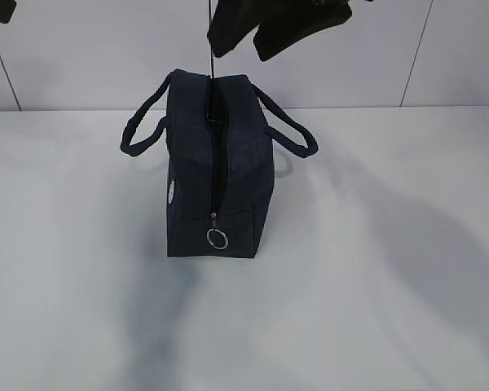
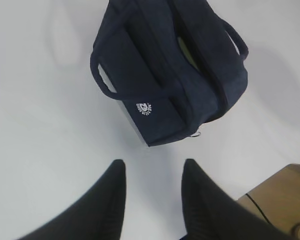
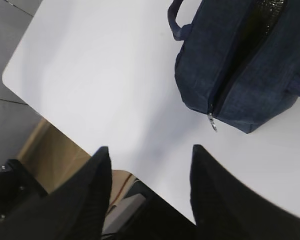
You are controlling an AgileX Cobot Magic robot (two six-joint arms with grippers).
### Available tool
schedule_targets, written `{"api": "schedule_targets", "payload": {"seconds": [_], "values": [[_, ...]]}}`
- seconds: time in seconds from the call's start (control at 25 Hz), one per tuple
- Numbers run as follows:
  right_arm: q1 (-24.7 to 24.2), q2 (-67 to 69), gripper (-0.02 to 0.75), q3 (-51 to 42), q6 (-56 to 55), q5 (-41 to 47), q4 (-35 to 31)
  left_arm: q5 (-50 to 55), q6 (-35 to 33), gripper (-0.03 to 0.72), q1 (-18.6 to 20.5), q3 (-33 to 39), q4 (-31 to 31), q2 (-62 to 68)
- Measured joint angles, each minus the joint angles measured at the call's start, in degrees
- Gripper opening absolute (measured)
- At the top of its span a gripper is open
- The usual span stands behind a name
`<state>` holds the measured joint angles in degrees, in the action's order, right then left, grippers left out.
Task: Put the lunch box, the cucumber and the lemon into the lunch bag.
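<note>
The navy lunch bag (image 1: 220, 167) stands upright in the middle of the white table, its top zipper drawn partly open and the silver ring pull (image 1: 218, 239) hanging at the near end. Silvery lining (image 3: 270, 12) shows through the slit. A pale greenish strip (image 2: 187, 52) also shows inside; I cannot tell what it is. The lunch box, the cucumber and the lemon are out of view. My left gripper (image 2: 154, 170) hovers open and empty, high above the table beside the bag's logo side. High up as well, my right gripper (image 3: 150, 155) is open and empty.
The bag's two loop handles (image 1: 293, 122) splay out to either side. A rounded table corner (image 3: 10, 80) with floor beyond lies below the right gripper. A wooden surface (image 2: 285, 195) shows past the table edge in the left wrist view.
</note>
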<state>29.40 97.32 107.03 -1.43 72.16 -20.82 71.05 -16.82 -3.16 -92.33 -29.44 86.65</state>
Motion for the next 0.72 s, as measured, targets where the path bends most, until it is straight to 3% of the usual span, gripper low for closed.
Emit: {"api": "schedule_targets", "payload": {"seconds": [0.08, 0.28, 0.4, 0.56, 0.72], "values": [[3.51, -0.51, 0.382, 0.0, -0.68, 0.0, 6.03, 0.08, 0.0, 0.253, 0.0, 1.34, 0.14, -2.05], [14.49, -3.17, 0.358, -2.2, -6.77, -1.14, 28.37, 0.35, 0.14, 0.251, 0.0, 3.67, 0.59, -5.23], [16.99, -5.65, 0.311, -7.22, -9.72, -4.0, 32.31, 0.35, 1.06, 0.251, 0.0, 3.77, 0.62, -5.99], [17.01, -11.37, 0.283, -20.52, -14.28, -11.16, 37.36, 0.39, 2.32, 0.251, -0.25, 3.77, 0.72, -6.32], [17.01, -21.57, 0.28, -39.15, -21.03, -28.24, 42.04, 0.39, 2.69, 0.249, -0.25, 3.9, 0.72, -7.02]]}}
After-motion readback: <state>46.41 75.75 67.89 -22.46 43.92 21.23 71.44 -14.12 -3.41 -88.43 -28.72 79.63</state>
